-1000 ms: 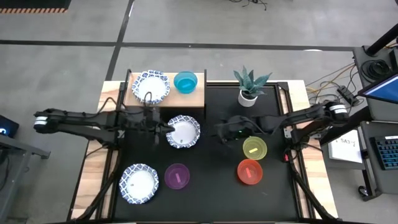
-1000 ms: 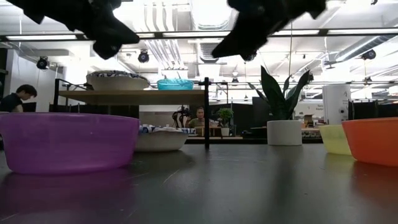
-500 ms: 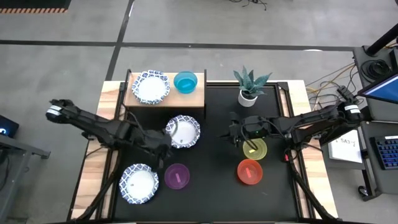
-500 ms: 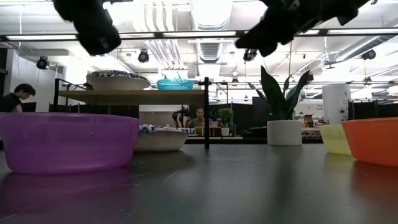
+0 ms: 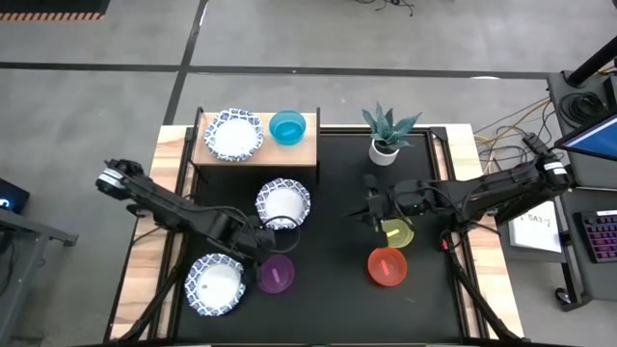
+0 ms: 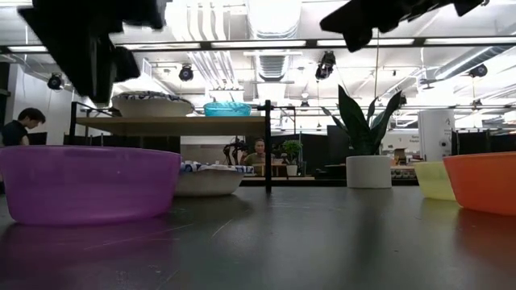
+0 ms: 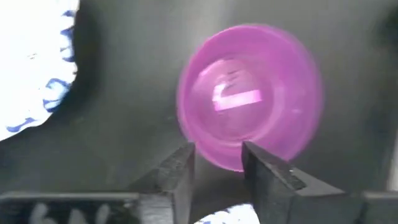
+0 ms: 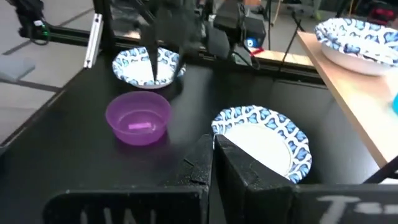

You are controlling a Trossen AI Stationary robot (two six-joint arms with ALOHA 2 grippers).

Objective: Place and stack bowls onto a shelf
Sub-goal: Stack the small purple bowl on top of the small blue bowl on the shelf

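Observation:
My left gripper (image 5: 262, 253) hangs open over the purple bowl (image 5: 277, 275). In the left wrist view its fingertips (image 7: 217, 163) stand on either side of the rim of the purple bowl (image 7: 249, 96); no touch shows. My right gripper (image 5: 370, 208) is shut and empty (image 8: 213, 149), beside the yellow bowl (image 5: 396, 231). The shelf (image 5: 255, 159) carries a patterned bowl (image 5: 232, 134) and the blue bowl (image 5: 287, 126). Two more patterned bowls (image 5: 283, 202) (image 5: 216, 283) and the red bowl (image 5: 388, 266) sit on the table.
A white pot with a green plant (image 5: 386, 135) stands at the table's far side, right of the shelf. The black tabletop (image 5: 333, 289) is bare between the purple and red bowls. In the low view people show in the room behind the table.
My left gripper has left the left rim of the middle patterned bowl and swung toward the table's near edge, ending over the purple bowl. My right gripper has drawn back toward the right edge, beside the yellow bowl. No bowl has moved.

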